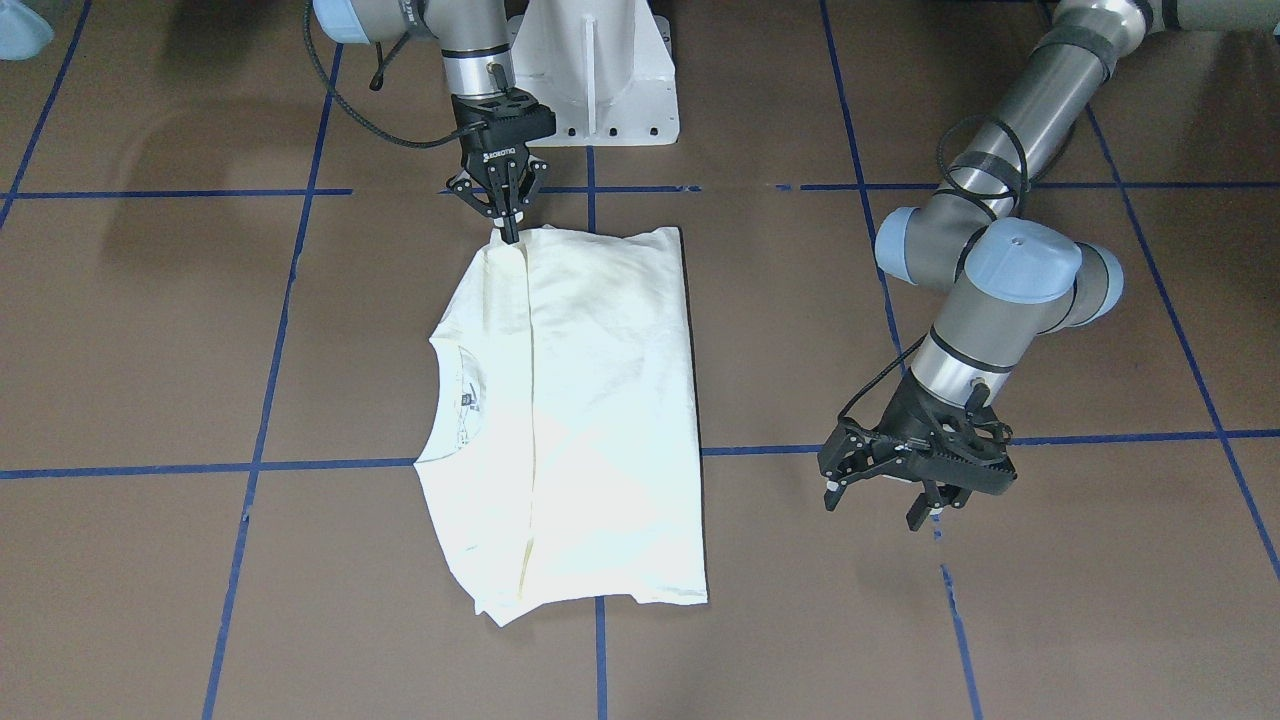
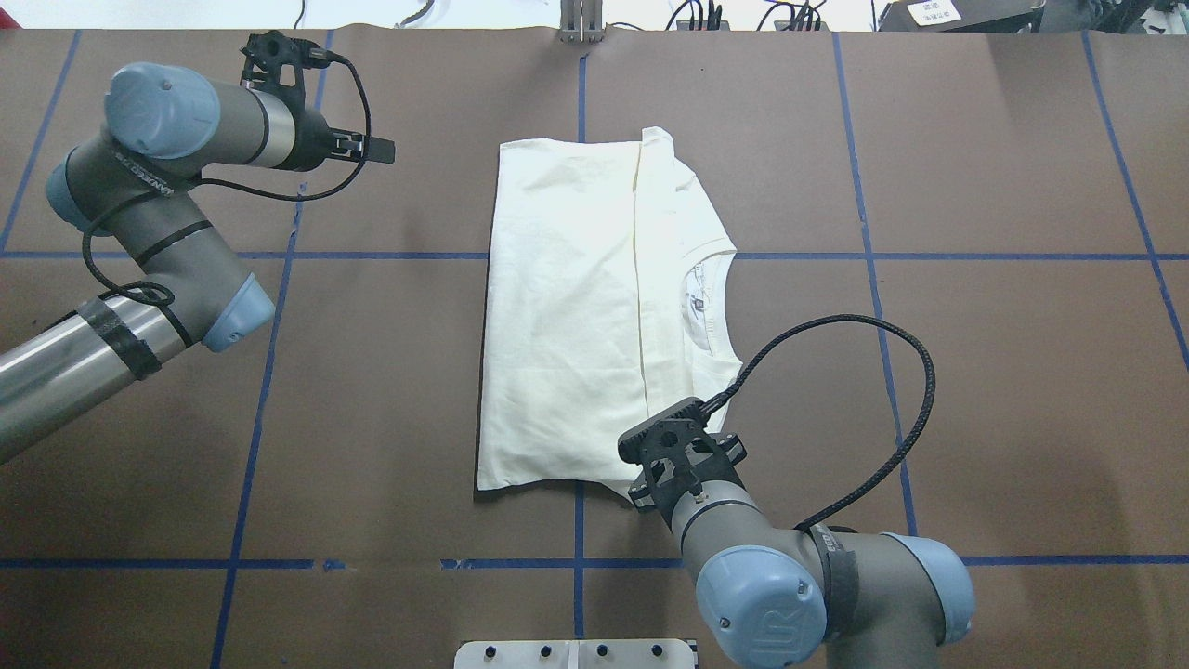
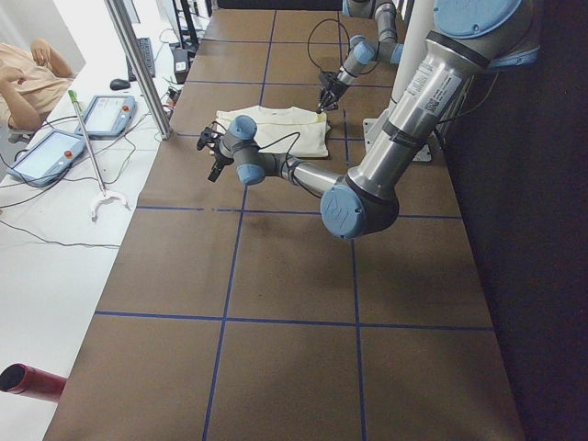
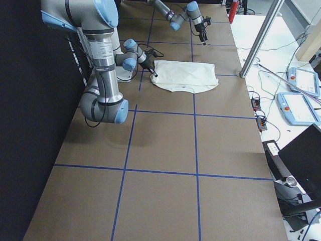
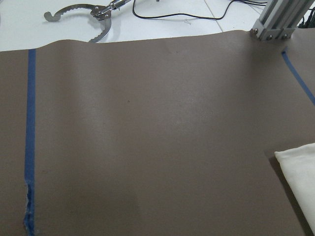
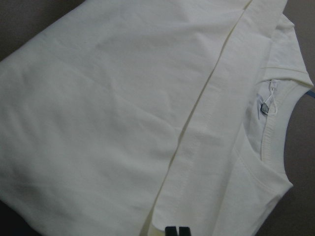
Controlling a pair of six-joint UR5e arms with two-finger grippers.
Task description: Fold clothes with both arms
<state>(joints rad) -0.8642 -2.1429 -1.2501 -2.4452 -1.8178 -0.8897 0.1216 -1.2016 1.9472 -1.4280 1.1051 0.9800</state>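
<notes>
The cream-white shirt lies folded on the brown table, plain side up, with the neck opening and label showing; the cat print is hidden. It also shows in the overhead view and the right wrist view. My right gripper is shut on the shirt's folded edge at the corner nearest the robot base; its closed fingertips sit on the fold seam. My left gripper is open and empty, hovering above the table beside the shirt and well apart from it. The left wrist view shows only a shirt corner.
The white pedestal base stands just behind the shirt. Blue tape lines grid the table. An aluminium post stands at the far edge. An operator and control tablets are off the table.
</notes>
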